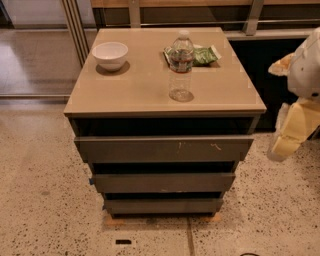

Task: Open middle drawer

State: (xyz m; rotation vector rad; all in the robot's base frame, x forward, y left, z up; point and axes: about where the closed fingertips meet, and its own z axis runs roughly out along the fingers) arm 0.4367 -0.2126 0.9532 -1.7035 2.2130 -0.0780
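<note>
A low cabinet with a tan top (150, 95) has three dark grey-brown drawer fronts stacked one under the other. The top front (162, 149) is the widest and bears white scratch marks. The middle drawer (164, 182) is a plain flat panel below it, shut flush like the others. The bottom front (162, 205) is the narrowest. My gripper (292, 132) is at the right edge, its white and pale yellow parts hanging beside the cabinet's right side, apart from the drawers.
On the cabinet top stand a white bowl (110, 54) at the back left, a clear water bottle (181, 67) in the middle and a green snack bag (202, 54) behind it. Speckled floor (45, 200) surrounds the cabinet. A railing (200, 10) runs behind.
</note>
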